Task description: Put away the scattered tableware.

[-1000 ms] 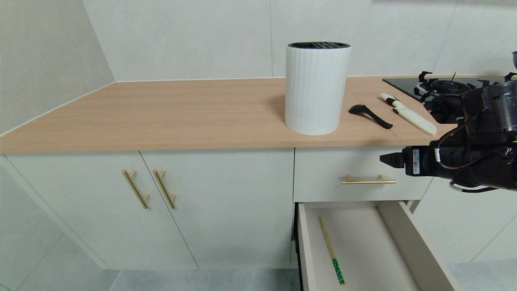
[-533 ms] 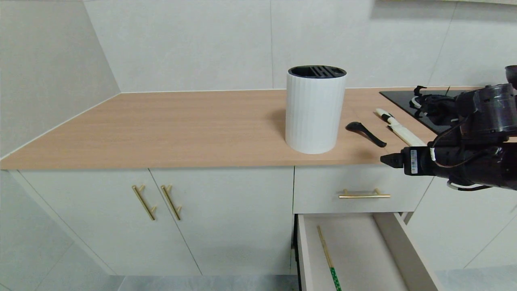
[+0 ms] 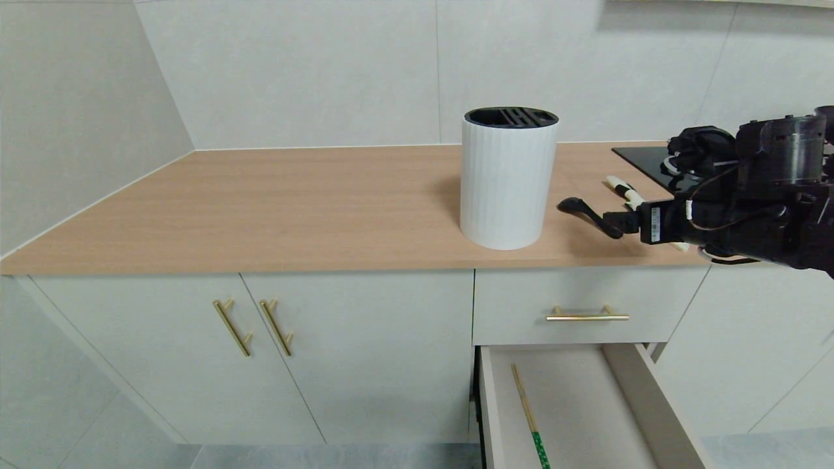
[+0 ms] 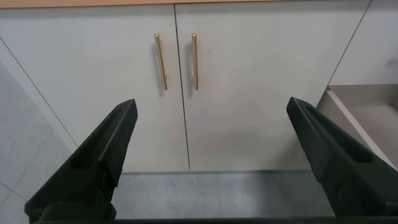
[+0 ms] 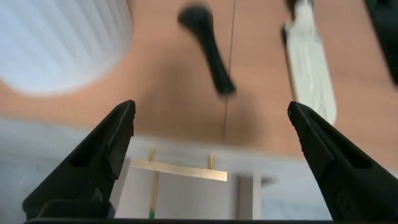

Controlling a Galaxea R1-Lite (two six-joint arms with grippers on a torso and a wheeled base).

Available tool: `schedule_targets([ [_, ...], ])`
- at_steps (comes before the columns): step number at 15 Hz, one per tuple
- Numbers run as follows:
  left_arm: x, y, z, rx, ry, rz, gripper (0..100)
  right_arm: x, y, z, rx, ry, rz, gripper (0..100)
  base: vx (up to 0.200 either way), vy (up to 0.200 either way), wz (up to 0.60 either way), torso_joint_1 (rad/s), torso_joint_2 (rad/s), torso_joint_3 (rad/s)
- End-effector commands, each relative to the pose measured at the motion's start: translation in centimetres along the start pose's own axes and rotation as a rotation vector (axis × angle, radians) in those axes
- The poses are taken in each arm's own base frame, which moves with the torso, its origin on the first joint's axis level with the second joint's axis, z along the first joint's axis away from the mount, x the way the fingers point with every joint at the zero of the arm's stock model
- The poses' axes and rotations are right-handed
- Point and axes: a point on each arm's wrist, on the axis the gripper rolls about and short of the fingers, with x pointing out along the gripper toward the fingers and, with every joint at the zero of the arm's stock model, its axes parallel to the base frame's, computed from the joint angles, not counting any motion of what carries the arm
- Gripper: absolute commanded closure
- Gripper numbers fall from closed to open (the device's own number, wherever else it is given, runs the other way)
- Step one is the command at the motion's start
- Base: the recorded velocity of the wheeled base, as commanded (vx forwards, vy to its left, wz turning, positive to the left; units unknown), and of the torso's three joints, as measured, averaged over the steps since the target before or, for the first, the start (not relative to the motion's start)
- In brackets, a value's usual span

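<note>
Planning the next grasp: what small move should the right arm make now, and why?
Probably ease the open right pincer forward and down over the handle of the black spoon, which lies loose on the counter just ahead of it, beside the knife.

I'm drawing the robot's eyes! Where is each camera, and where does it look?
Head view: on the robot's head, facing forward and down at the wooden countertop and white ribbed knife holder; right arm at right.
Left wrist view: on the left wrist, facing white cabinet doors; open left gripper shows.
Right wrist view: on the right wrist, facing down at the black spoon and cream knife; open right gripper shows.
Shared: head and right wrist views both show spoon, knife, holder.
</note>
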Motion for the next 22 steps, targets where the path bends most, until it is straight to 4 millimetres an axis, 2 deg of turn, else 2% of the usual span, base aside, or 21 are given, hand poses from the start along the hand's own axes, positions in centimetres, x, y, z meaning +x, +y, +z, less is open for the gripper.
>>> schedule_targets([
  [1,0.0,0.0,0.0,0.0,0.0,0.0,0,1.7,0.2,-0.3,-0.001,0.009,0.051,0,0.0,0.0,0.0,0.0,0.0,0.0],
  [5,0.0,0.0,0.0,0.0,0.001,0.0,0,3.5,-2.2,-0.5,0.032,-0.008,0.172,0,0.0,0.0,0.0,0.0,0.0,0.0],
  [7,0.0,0.0,0.0,0.0,0.001,0.0,0,6.2,-3.5,-0.6,0.086,-0.054,0.139,0,0.0,0.0,0.0,0.0,0.0,0.0],
  [10,0.0,0.0,0.0,0.0,0.001,0.0,0,7.4,-3.5,-1.4,0.113,-0.042,0.129,0,0.0,0.0,0.0,0.0,0.0,0.0],
  [12,0.0,0.0,0.0,0.0,0.001,0.0,0,8.5,-3.1,-2.7,0.09,-0.005,0.132,0,0.0,0.0,0.0,0.0,0.0,0.0],
  [14,0.0,0.0,0.0,0.0,0.001,-0.001,0,10.5,-2.9,-4.4,0.036,0.022,0.084,0,0.0,0.0,0.0,0.0,0.0,0.0],
  [16,0.0,0.0,0.0,0.0,0.001,-0.001,0,11.5,-2.7,-4.9,0.034,0.002,0.072,0,0.0,0.0,0.0,0.0,0.0,0.0],
  [22,0.0,0.0,0.0,0.0,0.001,0.0,0,11.4,-2.6,-4.7,0.038,-0.005,0.073,0,0.0,0.0,0.0,0.0,0.0,0.0],
])
